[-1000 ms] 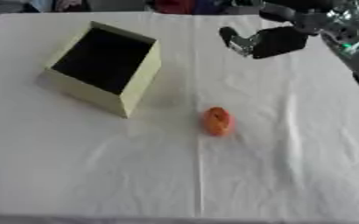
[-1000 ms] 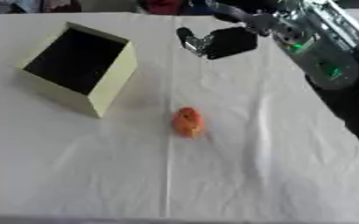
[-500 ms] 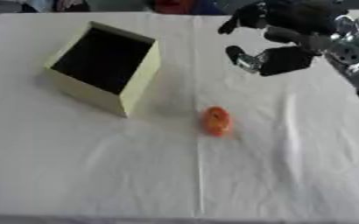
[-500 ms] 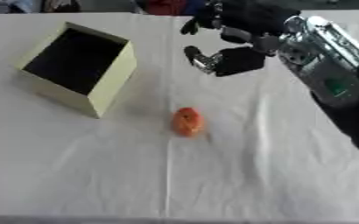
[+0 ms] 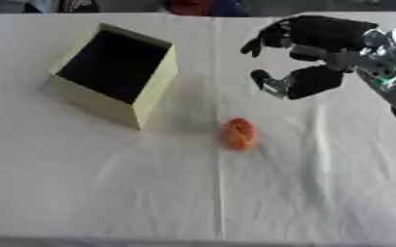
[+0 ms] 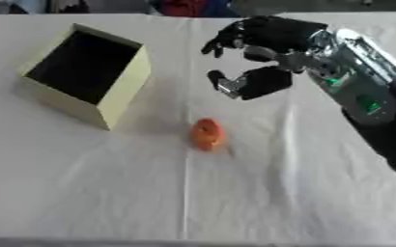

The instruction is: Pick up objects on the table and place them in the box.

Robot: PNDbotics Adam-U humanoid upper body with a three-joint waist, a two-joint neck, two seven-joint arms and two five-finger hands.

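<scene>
The near part of the table [image 5: 83, 202] is covered by a white cloth [image 5: 319, 193], and a long straight crease is seen running from the near edge toward the far side, with softer wrinkles to the right of it. Further in, near the middle of the cloth, a small orange object [image 5: 240, 133] of rounded, slightly elongated shape is found lying just right of the crease line; what it is cannot be made out beyond its colour and shape. It is touched by nothing. To its left and a little farther back, a pale yellow box [image 5: 150, 91] is placed, open at the top with a dark interior, turned at an angle so that one corner points toward the near side. The orange object lies outside the box, near its nearest corner but apart from it. Beyond and to the right of the orange object, the right hand [image 6: 261, 82] is held above the cloth, reached in from the right on a black and silver arm [image 6: 353, 72]. Its fingers [image 6: 227, 41] are spread forward and its thumb is set apart below them, so that the hand is open and nothing is held in it. The hand is clearly apart from both the orange object and the box. The left hand is shown in neither view.
</scene>
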